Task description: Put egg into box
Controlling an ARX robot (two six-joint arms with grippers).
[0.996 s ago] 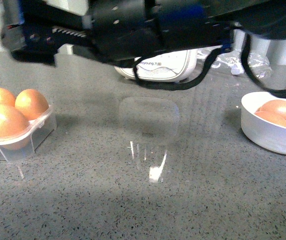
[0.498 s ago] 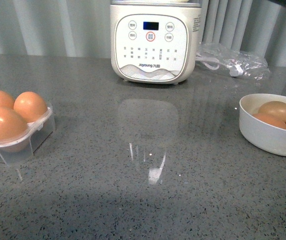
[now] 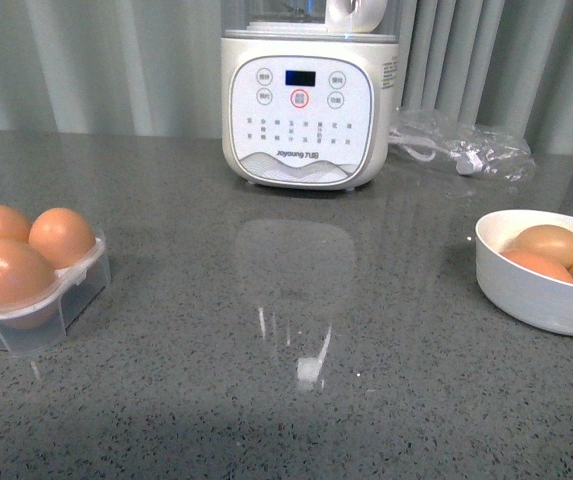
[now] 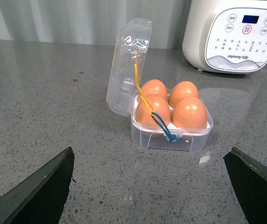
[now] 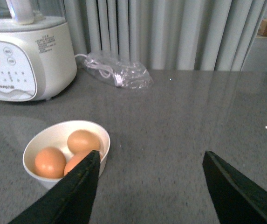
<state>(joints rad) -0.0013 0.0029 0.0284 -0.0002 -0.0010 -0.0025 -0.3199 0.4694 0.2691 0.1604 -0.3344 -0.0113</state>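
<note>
The clear plastic box (image 3: 66, 290) stands at the table's left edge in the front view, with brown eggs in its cups. In the left wrist view the box (image 4: 170, 137) has its hinged lid (image 4: 128, 65) standing open, and every cup that shows holds an egg (image 4: 189, 112). My left gripper (image 4: 152, 158) is open and empty, a short way back from the box. A white bowl (image 3: 536, 295) at the right holds three brown eggs (image 3: 549, 240). My right gripper (image 5: 150, 156) is open and empty beside the bowl (image 5: 44, 140). One finger (image 5: 72, 191) covers part of an egg (image 5: 83, 141).
A white soy-milk maker (image 3: 311, 100) stands at the back centre. A clear plastic bag with a white cable (image 3: 461, 140) lies behind the bowl. Grey curtains hang behind the grey stone table (image 3: 296, 400). Neither arm shows in the front view.
A dark arm that crossed the top of the front view one second ago has left it. The soy-milk maker now shows all but its top. Box, bowl and eggs have not moved.
</note>
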